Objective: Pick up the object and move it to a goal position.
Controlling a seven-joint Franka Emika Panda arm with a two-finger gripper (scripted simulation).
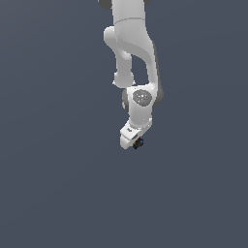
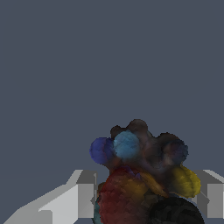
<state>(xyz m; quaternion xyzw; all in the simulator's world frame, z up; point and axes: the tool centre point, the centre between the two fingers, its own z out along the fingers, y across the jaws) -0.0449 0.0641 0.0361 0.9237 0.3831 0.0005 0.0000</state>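
Note:
The object is a dark, lumpy thing with blue, yellow and red-brown patches; it fills the space between my two grey fingers in the wrist view. In the exterior view it shows as a tiny dark speck at the tip of the white arm, where my gripper is shut on it. The arm hangs down from above with the hand tilted. No goal marker shows in either view.
Only a plain, flat blue-grey background surrounds the arm in both views. No other objects, edges or containers appear.

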